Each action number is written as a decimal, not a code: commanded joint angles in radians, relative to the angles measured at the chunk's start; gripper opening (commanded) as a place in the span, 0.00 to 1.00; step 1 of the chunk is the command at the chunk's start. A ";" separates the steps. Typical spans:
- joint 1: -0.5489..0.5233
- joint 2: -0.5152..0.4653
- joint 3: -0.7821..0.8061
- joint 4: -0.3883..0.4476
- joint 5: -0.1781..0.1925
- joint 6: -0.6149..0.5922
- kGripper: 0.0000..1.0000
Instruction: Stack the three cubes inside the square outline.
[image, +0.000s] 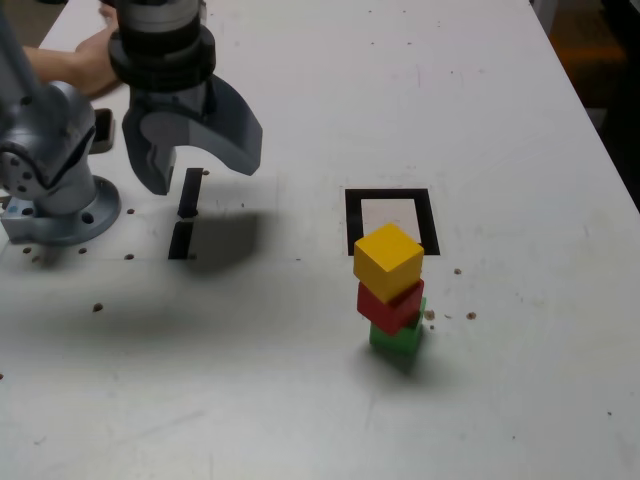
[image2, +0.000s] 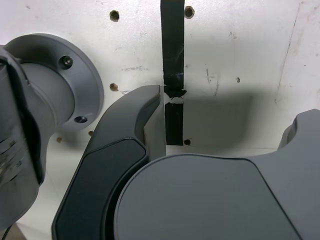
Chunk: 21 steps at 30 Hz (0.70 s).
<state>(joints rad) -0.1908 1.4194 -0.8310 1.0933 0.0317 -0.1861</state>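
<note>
The gripper (image: 190, 160) hangs wide and empty above two black strips (image: 186, 212). Well off toward the exterior view's right, yellow cube (image: 388, 260) tops red cube (image: 391, 303) and green cube (image: 397, 337), just outside the empty square outline (image: 391, 220).

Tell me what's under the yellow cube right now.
The yellow cube sits on the red cube, which sits on the green cube. The table beneath the stack is covered; the stack stands just outside the square outline.
</note>
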 joint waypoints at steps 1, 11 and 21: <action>0.002 -0.001 -0.030 0.042 0.004 0.002 0.91; 0.001 0.038 -0.364 0.338 0.013 0.006 0.91; -0.001 0.126 -0.609 0.466 -0.067 0.023 0.91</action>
<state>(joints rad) -0.1909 1.5410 -1.4288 1.5534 -0.0339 -0.1638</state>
